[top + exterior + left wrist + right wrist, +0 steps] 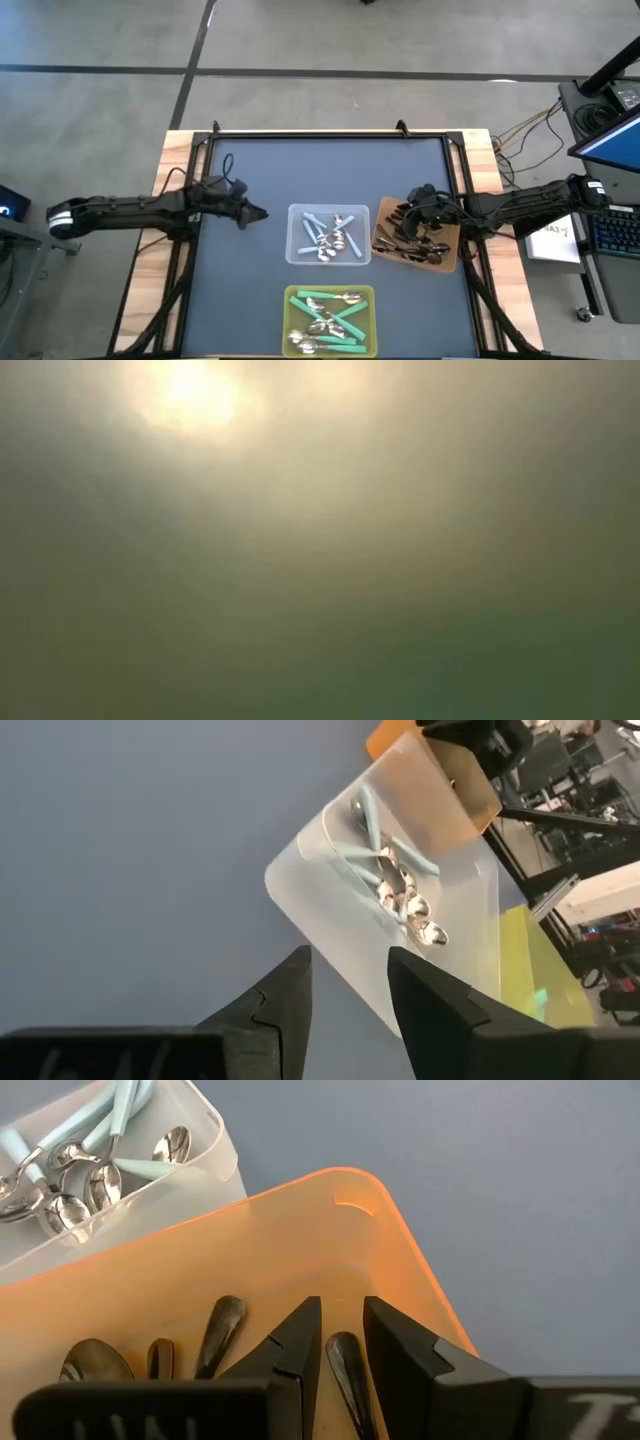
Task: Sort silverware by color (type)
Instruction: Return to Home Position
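Two slim black arms [130,208], white bands [62,215] near bases, angular black gripper fingers [285,1010]

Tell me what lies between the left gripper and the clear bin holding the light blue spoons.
Nothing: the high view shows only bare dark table mat between the left gripper and the clear bin; the left wrist view agrees.

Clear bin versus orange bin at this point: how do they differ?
The clear rectangular plastic bin holds light blue-handled spoons; the translucent orange rectangular bin holds dark-handled spoons. The clear one sits straight, the orange one skewed. The right hand hangs open over the orange bin; the left hand, open, is beside the clear bin, not over it. Both hold one colour only.
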